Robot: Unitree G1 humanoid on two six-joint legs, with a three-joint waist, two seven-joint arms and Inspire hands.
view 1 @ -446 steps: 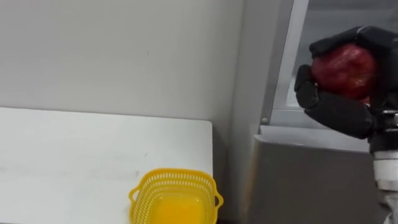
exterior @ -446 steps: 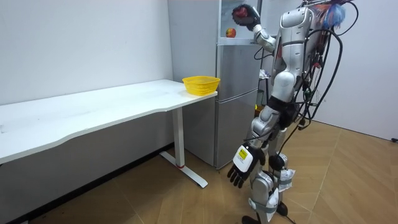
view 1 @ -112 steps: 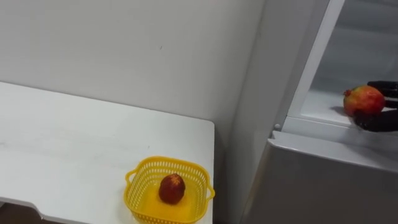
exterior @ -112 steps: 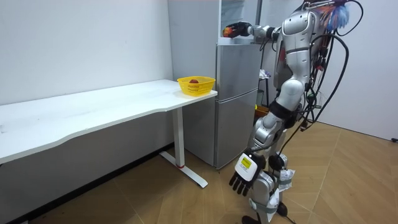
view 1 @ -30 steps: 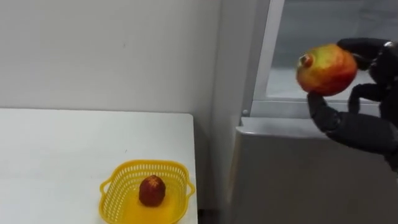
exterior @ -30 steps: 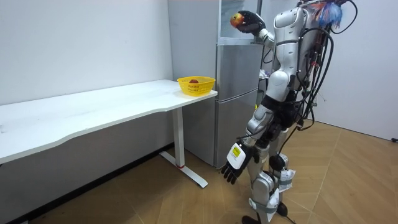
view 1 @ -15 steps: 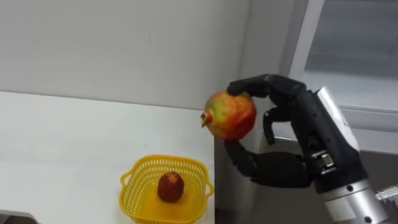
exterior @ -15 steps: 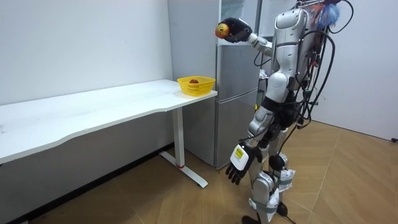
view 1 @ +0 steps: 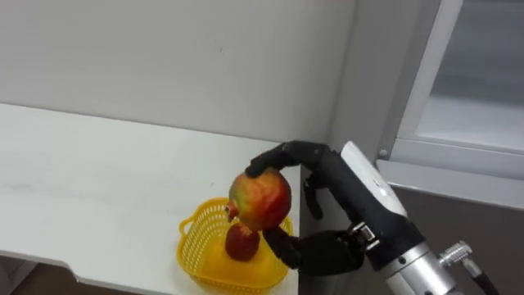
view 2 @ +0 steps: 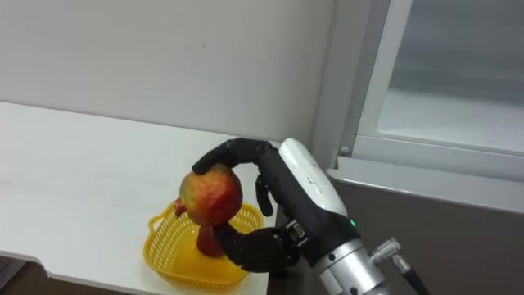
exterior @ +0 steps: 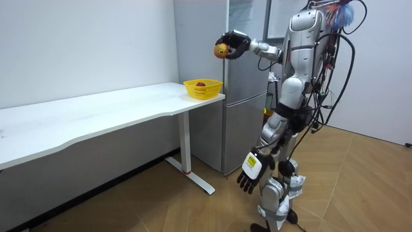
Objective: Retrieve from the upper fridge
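The right hand holds a fruit in the lower middle of the left eye view. Its dark fingers curl over the top of the fruit and the thumb comes from below, so the fruit is gripped from both sides. The fruit is round, mostly red, with yellow-orange patches on the upper part, and a small stub shows on its left side. It is in the air above a yellow basket and does not touch it.

The basket has an open lattice wall and two small handles. It stands on the white table, near the table's right end. A second fruit, smaller and darker red, lies inside the basket, partly hidden behind the held one.

The grey fridge fills the right side of the frame, just beside the table.

In the room view the robot stands in front of the fridge with the right arm stretched toward the table. The left hand hangs low by the leg, with its fingers relaxed and holding nothing.
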